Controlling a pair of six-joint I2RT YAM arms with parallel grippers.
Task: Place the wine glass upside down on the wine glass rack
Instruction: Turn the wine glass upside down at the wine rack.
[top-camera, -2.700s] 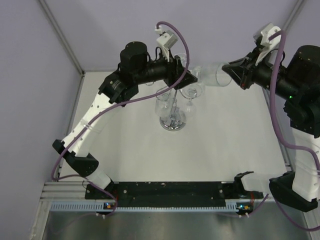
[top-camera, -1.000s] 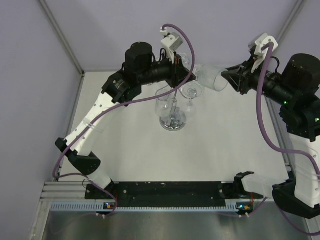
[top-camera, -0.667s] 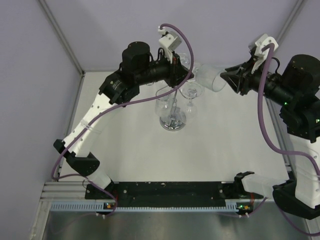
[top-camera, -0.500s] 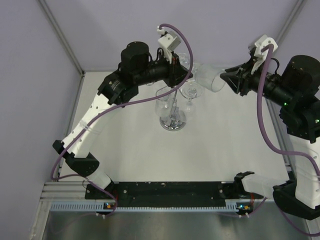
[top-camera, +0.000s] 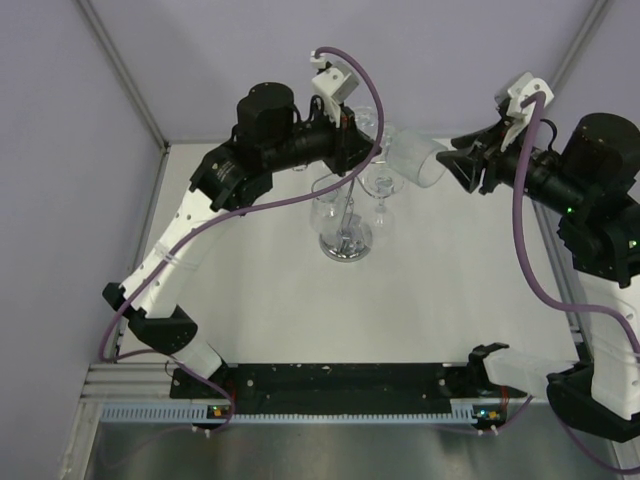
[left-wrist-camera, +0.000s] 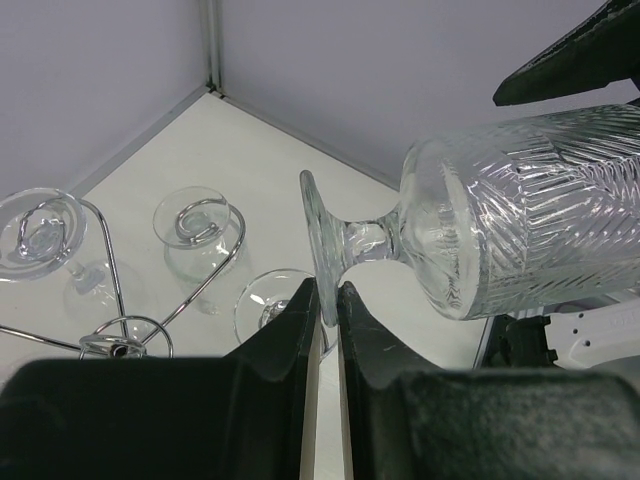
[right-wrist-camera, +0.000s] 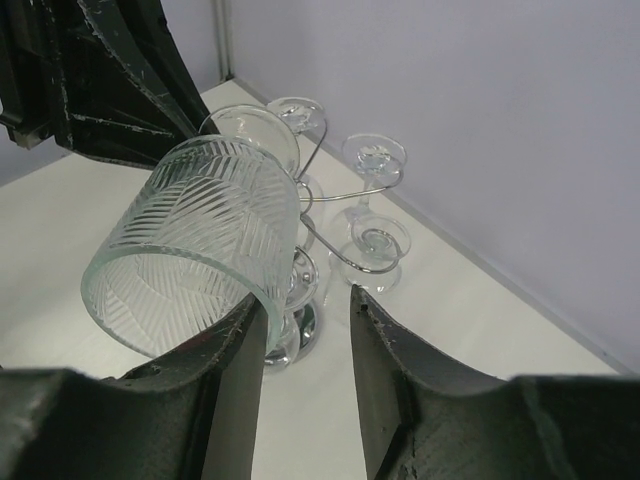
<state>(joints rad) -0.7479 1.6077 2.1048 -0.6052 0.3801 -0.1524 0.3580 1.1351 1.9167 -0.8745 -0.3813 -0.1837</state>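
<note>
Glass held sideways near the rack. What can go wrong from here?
Left fingers pinch only the foot's edge of the wine glass; the sideways bowl may pivot or slip.
Open right fingers near its rim may knock it.
The wine glass rack already carries hung glasses: collision risk.

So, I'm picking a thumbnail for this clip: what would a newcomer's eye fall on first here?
A ribbed wine glass lies sideways in mid-air over the back of the table, its foot pinched by the left fingers while the right fingers stand open at its rim. Beneath it, the chrome rack already carries several glasses hanging upside down from its curled arms.
</note>
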